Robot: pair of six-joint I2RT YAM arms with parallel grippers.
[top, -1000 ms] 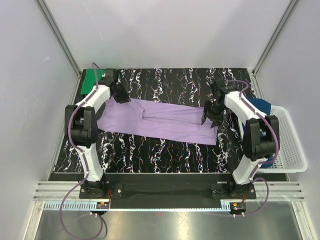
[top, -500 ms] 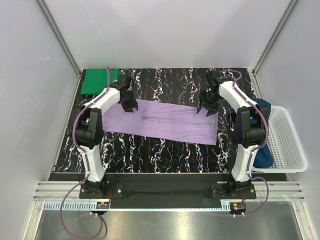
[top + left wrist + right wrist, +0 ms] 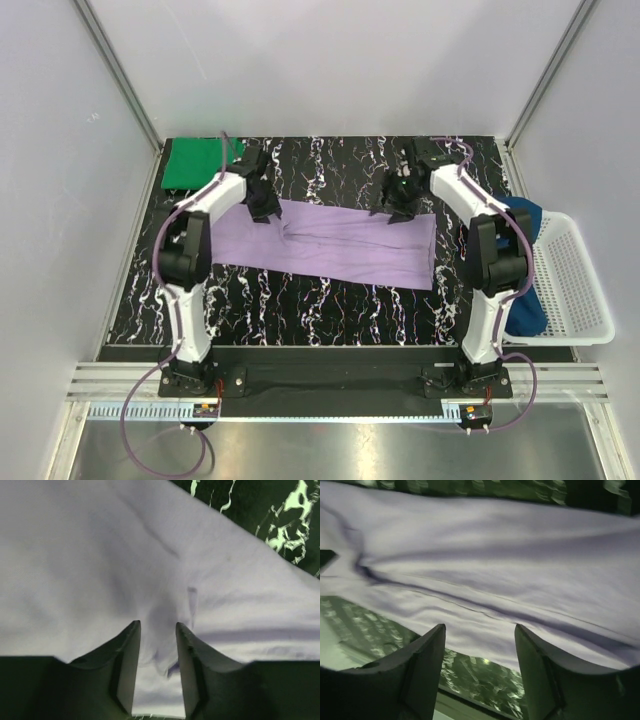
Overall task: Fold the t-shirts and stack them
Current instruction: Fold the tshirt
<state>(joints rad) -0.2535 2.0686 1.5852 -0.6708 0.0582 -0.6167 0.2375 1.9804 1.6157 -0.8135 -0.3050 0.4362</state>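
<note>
The lavender t-shirt (image 3: 340, 245) lies spread flat across the middle of the black marbled table. My left gripper (image 3: 262, 208) is at its far edge left of centre. In the left wrist view the gripper (image 3: 156, 625) has its jaws part open, with a pucker of lavender cloth (image 3: 150, 555) visible between them. My right gripper (image 3: 398, 210) is at the far edge right of centre. In the right wrist view it (image 3: 480, 626) is open over the shirt's edge (image 3: 495, 555). The green t-shirt (image 3: 190, 162) lies folded at the back left corner. The dark blue t-shirt (image 3: 522, 212) hangs over the basket.
A white mesh basket (image 3: 580, 290) stands off the table's right side, with the blue cloth in it and draped over its far-left rim. White walls and metal frame posts close in the back and sides.
Both grippers have moved inward along the shirt's far edge toward the centre. The left arm has swung mostly off the green shirt, which now shows almost fully.
</note>
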